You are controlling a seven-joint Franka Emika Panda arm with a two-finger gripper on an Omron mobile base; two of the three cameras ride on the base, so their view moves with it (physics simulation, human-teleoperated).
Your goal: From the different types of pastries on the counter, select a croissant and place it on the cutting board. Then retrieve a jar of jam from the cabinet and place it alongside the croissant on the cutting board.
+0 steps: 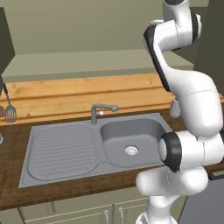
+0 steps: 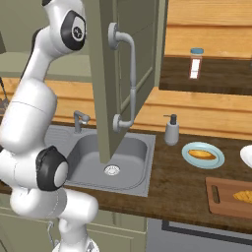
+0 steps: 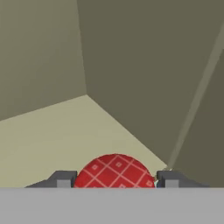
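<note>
The two-finger gripper sat inside an olive cabinet, its dark fingertips closed against either side of the small jar of jam's red chequered lid. Ahead lay bare shelf floor up to the rear corner; a wall stood close to the right. No writing was legible.

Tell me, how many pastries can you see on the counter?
2: an oval pastry on the blue plate, and the croissant on the cutting board, partly cut off; others may be hidden.
</note>
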